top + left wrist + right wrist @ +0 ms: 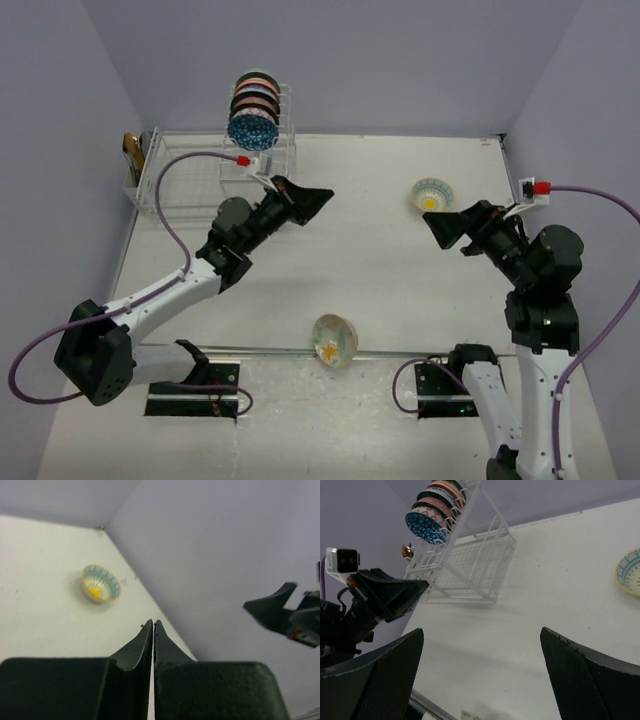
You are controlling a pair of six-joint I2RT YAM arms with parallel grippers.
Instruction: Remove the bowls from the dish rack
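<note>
On your white table point(380, 300), the dish rack point(190, 185) holds a row of bowls point(253, 110) in its tall part. The striped bowl point(433, 194) and the flowery bowl point(334, 339) are out, well right of the rack. Your left gripper point(326, 193), beside the rack, is squeezed together and empty. Your right gripper point(437, 228) is wide apart.

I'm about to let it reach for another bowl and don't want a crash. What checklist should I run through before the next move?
1. Bowls to unload in the dish rack: ok, several stand in its tower, the blue bowl frontmost.
2. Readiness of the left gripper to grasp: not ok, it is shut and empty.
3. State of the right gripper: ok, open and holding nothing.
4. Arms apart: ok, a wide gap lies between them.
5. Set-down room: ok, bare table between the teal bowl and the floral bowl.
6. Floral bowl resting flat: cannot tell.
</note>
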